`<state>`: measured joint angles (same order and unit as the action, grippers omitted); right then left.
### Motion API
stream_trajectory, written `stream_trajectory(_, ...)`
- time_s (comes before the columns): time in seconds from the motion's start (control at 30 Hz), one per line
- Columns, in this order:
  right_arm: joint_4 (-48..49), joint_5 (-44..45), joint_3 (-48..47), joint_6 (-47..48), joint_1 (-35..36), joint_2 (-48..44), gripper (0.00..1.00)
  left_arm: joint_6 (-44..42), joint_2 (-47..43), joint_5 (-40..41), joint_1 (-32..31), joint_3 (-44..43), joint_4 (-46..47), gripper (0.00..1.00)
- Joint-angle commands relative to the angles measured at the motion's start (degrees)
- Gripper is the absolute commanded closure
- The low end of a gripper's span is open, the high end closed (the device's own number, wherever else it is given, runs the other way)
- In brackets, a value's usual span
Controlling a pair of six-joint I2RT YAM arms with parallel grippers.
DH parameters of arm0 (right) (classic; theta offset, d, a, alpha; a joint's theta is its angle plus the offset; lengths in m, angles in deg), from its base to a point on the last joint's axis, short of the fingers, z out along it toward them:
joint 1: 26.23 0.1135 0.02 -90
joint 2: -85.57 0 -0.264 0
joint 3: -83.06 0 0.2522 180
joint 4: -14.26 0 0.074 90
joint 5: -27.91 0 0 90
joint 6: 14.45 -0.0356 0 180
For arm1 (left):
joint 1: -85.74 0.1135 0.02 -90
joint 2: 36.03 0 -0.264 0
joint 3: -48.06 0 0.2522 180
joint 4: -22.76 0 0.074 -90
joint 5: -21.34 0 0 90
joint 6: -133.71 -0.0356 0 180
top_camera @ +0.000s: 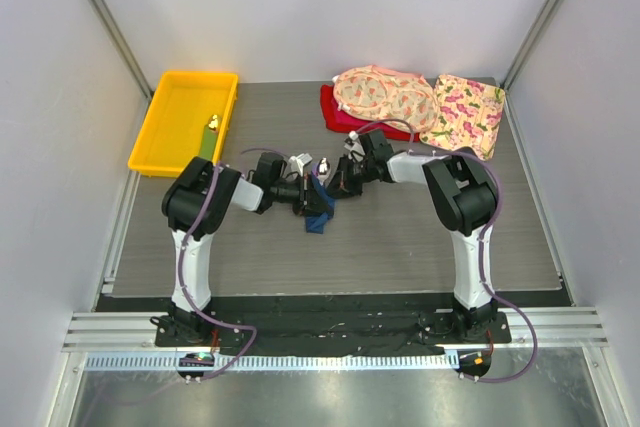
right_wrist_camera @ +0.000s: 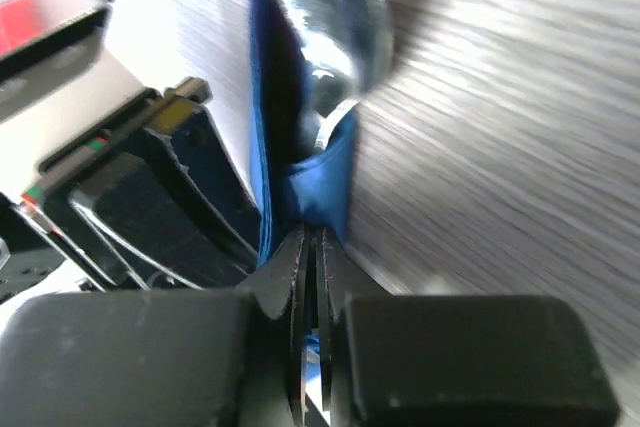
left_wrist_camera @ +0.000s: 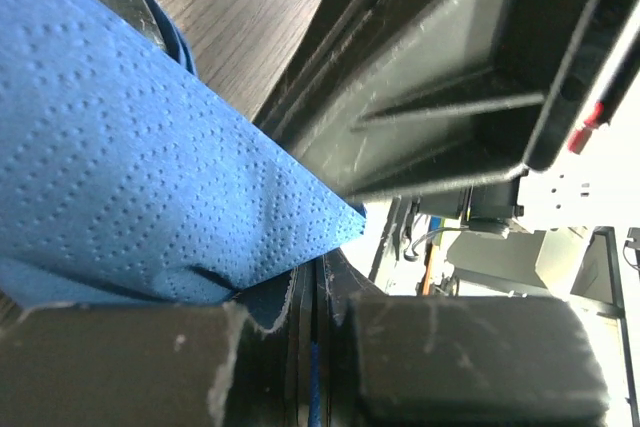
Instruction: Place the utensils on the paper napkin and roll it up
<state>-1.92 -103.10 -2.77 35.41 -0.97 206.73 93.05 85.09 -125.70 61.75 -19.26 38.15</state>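
- Two arms meet over the middle of the worktop [top_camera: 420, 237], with the paper napkin [top_camera: 319, 215] bunched between them. Whether its lower corner touches the surface cannot be told.
- The left gripper [left_wrist_camera: 315, 307] is clamped on a fold of the dark blue sheet, jaws pressed together with the paper's edge caught in the seam.
- The right gripper [right_wrist_camera: 312, 252] faces it at close quarters and is likewise pinched tight on a fold of the napkin.
- A bright metal shape inside the blue fold in the right wrist view is probably one of the utensils [right_wrist_camera: 335, 27]. It is blurred and no handles show, so how many pieces are wrapped cannot be told.
- Placing the cutlery appears to be over, and the step in hand looks like the rolling, the sheet being already gathered around its load.
- The next move likely calls for both grippers to turn the paper the same way under even tension. Thin tissue tears if the two pull apart, and the cutlery could slide out of an open end if the bundle tips.
- Well away from the action sit a yellow tray [top_camera: 150, 137] at the far left, two floral cloths [top_camera: 385, 97] and a red cloth [top_camera: 328, 112] at the far right.
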Motion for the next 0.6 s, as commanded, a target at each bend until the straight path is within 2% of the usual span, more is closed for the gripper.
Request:
stream_trajectory(0.0,-6.11,4.19,-1.58,4.28,-1.79,-0.93,0.92,-2.06,3.77,3.6,-0.97,0.74,-4.01,0.94)
stream_trajectory(0.2,-5.94,1.2,-0.35,4.19,-4.77,-3.3,0.91,-2.84,3.86,3.86,-0.8,0.48,-4.8,0.94)
stream_trajectory(0.43,-2.17,-3.37,0.44,2.09,-6.01,-5.41,0.7,-4.08,3.77,4.21,-0.8,-0.23,-5.94,0.83)
stream_trajectory(0.47,-1.63,-3.81,0.7,1.13,-5.92,-5.41,0.63,-4.17,3.77,4.21,-0.8,-0.23,-6.12,0.82)
stream_trajectory(0.57,-0.49,-4.25,1.06,0.33,-5.66,-5.15,0.58,-4.96,3.6,4.39,-0.8,-0.4,-6.91,0.79)
